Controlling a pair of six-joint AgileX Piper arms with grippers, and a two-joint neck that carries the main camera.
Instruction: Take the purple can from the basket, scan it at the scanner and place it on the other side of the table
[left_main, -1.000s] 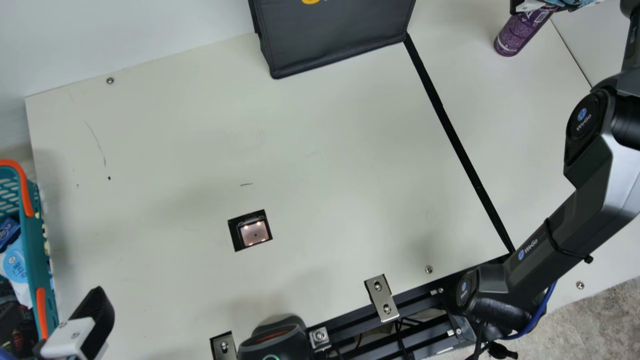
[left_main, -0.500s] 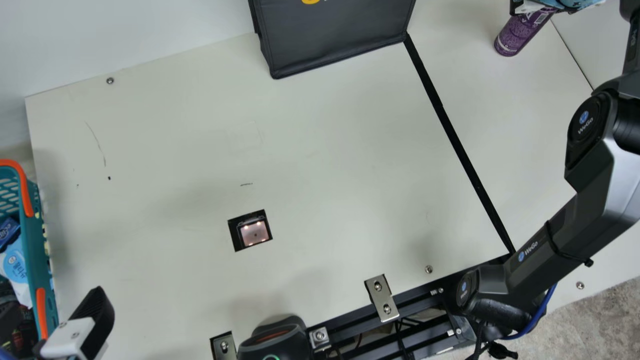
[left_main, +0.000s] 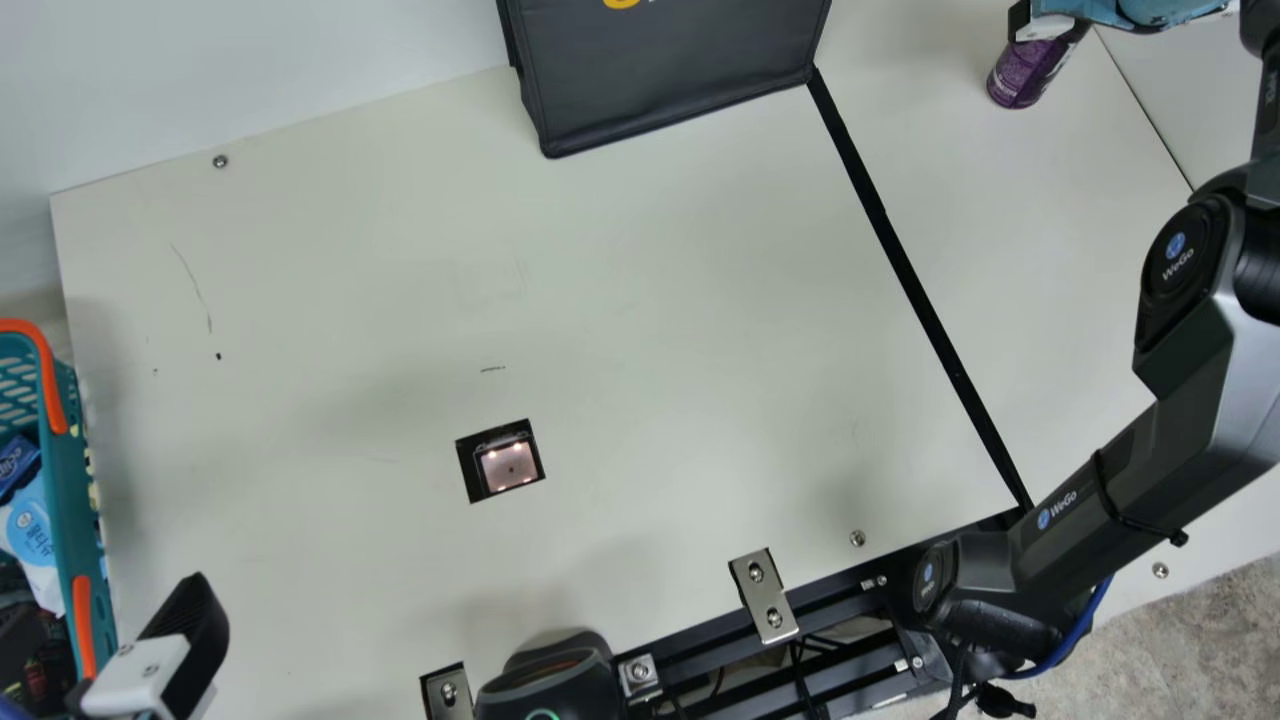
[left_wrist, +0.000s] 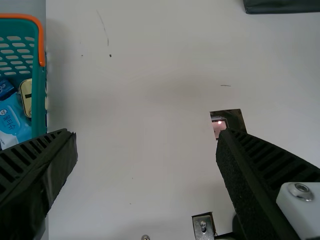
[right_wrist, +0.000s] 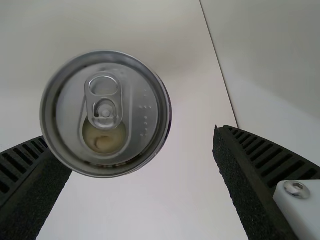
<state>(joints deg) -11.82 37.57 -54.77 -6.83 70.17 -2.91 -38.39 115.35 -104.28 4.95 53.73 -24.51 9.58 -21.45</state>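
Note:
The purple can (left_main: 1024, 75) stands at the upper right of the main view, right of the black strip, its upper part hidden by my right gripper (left_main: 1040, 22). In the right wrist view the can's silver top (right_wrist: 105, 114) lies between the spread fingers of my right gripper (right_wrist: 142, 150), close to one finger with a wide gap to the other. My left gripper (left_main: 150, 650) is at the main view's lower left; in the left wrist view my left gripper (left_wrist: 147, 135) is open and empty. The scanner window (left_main: 508, 467) is set in the table.
At the left edge stands a teal basket (left_main: 75, 500) with orange handles and several packages inside. A dark grey bag (left_main: 670, 70) is at the back. A black device (left_main: 548, 680) and metal brackets (left_main: 763, 597) line the front edge of the table (left_main: 650, 330).
The right gripper has shifted slightly and covers more of the can in the main view, and the right arm has moved a little. The left gripper has kept still.

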